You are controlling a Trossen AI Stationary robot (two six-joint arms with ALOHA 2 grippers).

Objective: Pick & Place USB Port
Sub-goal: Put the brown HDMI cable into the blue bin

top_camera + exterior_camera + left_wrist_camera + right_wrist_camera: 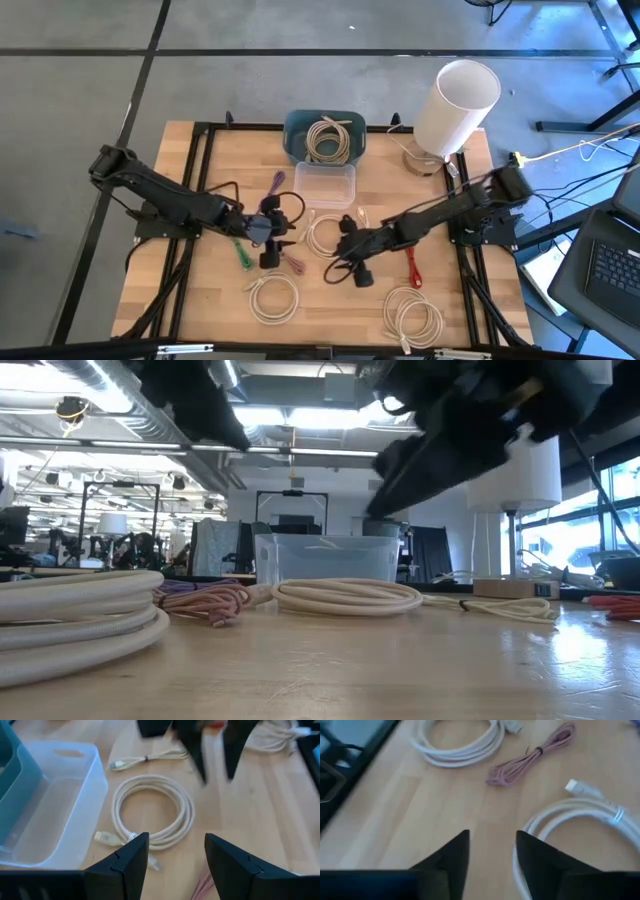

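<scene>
Several coiled USB cables lie flat on the wooden table. A white coil lies at the centre, between my two grippers; it also shows in the left wrist view. A pink cable and a second white coil with its plug lie in front of my right gripper. My left gripper hovers left of the centre coil, open. My right gripper hovers at that coil's right side, open. A clear tub stands behind the coil.
A blue bin holding a coiled cable stands at the far edge, beside a white lamp. Green, purple and red cables and another white coil lie around. A black frame borders the table.
</scene>
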